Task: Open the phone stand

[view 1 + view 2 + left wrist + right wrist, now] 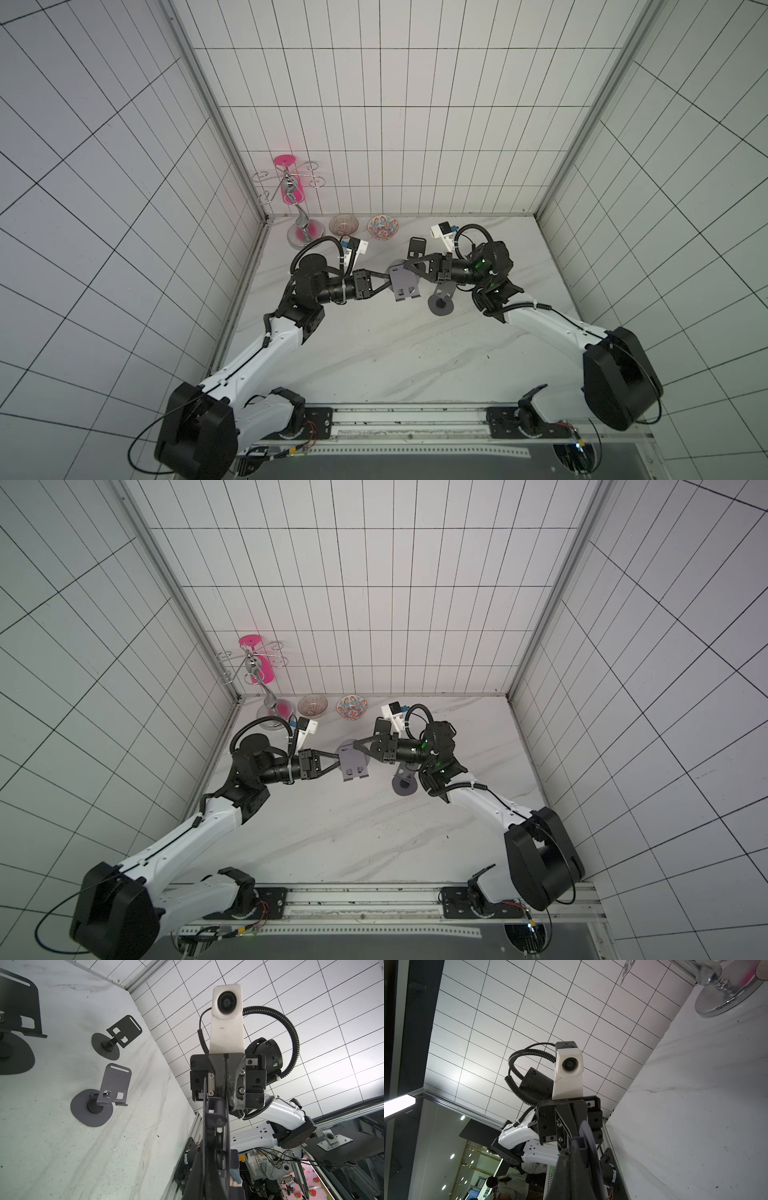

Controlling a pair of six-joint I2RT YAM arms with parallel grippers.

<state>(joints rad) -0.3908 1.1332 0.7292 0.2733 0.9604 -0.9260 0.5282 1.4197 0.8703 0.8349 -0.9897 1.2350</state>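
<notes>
Both our left hand (390, 279) and right hand (406, 266) clenched the phone stand (405, 287); we judged it not yet opened.

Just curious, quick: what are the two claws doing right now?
Left gripper: closed on the grey phone stand.
Right gripper: closed on the same stand.

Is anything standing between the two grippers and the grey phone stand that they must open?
Nothing visible does. The left gripper and the right gripper are both shut on the grey phone stand, from opposite sides, holding it off the table. Another dark stand sits apart on the table.
</notes>
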